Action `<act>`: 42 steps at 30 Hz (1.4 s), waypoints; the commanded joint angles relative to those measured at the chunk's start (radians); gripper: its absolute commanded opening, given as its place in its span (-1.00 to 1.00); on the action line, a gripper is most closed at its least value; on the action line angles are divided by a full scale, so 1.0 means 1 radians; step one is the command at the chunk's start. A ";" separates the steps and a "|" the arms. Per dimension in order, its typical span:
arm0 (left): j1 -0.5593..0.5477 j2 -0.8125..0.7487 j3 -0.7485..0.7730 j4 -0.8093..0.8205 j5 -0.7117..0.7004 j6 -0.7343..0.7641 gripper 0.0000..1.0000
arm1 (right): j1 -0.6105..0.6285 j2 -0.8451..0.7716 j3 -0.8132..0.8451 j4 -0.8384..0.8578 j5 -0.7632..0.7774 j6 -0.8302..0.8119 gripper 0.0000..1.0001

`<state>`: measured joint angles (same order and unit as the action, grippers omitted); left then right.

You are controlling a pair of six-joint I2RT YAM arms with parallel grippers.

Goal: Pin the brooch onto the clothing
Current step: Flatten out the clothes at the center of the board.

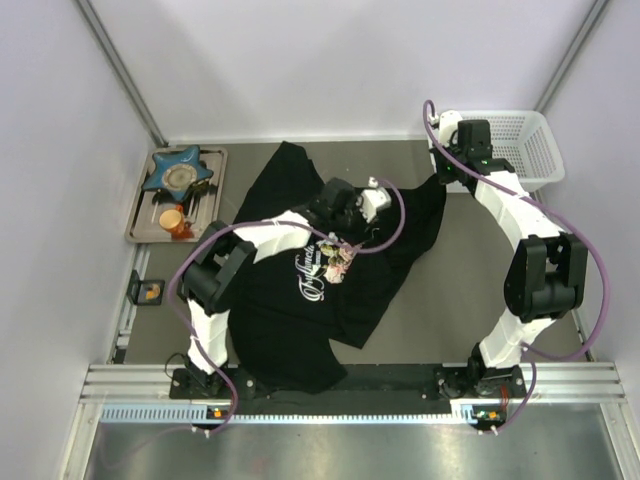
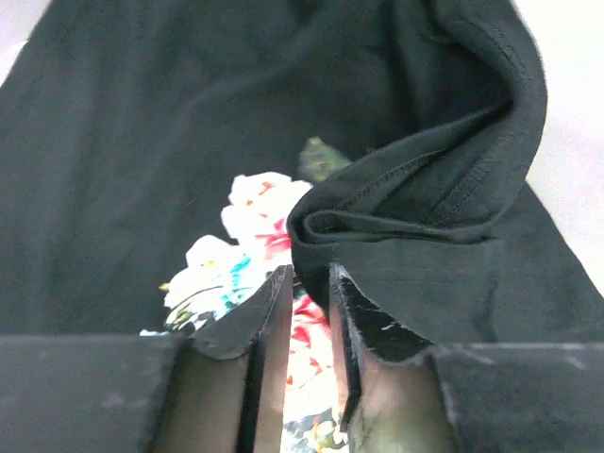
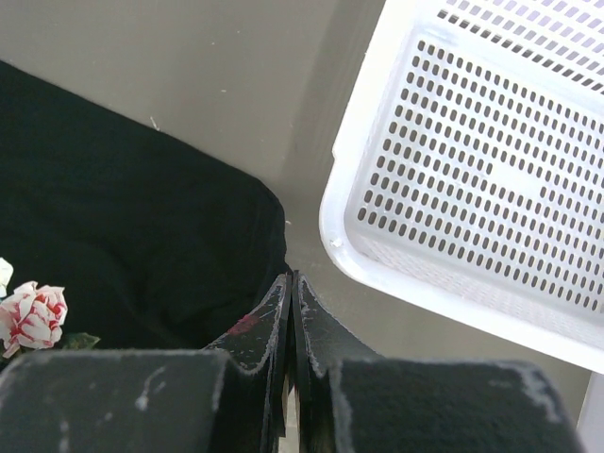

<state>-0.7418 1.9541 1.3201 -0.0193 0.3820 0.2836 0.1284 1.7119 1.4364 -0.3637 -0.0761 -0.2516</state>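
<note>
The only writing in view is a few lines of white cursive lettering (image 1: 312, 276) on the chest of the black T-shirt (image 1: 290, 335), which lies spread across the middle of the tabletop (image 1: 440, 300) and reaches to its near edge. The lettering sits just beside the rose print (image 1: 341, 262), is partly covered by the left arm (image 1: 262, 240), and is too small to read. Neither wrist view shows any legible letters.
</note>
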 commanded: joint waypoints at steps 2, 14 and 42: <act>0.032 -0.058 0.007 0.011 0.069 -0.210 -0.24 | 0.007 0.012 0.030 0.014 0.009 -0.011 -1.00; -0.132 -0.164 -0.174 0.035 -0.055 0.035 -0.08 | 0.007 0.023 0.030 0.014 0.012 -0.011 -1.00; -0.202 -0.053 -0.094 0.045 -0.046 0.020 -0.90 | -0.007 0.026 0.021 0.014 0.035 -0.026 -1.00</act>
<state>-0.9413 1.9533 1.2140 -0.0322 0.2951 0.3206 0.1276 1.7378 1.4364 -0.3645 -0.0494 -0.2691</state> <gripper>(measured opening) 0.146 0.003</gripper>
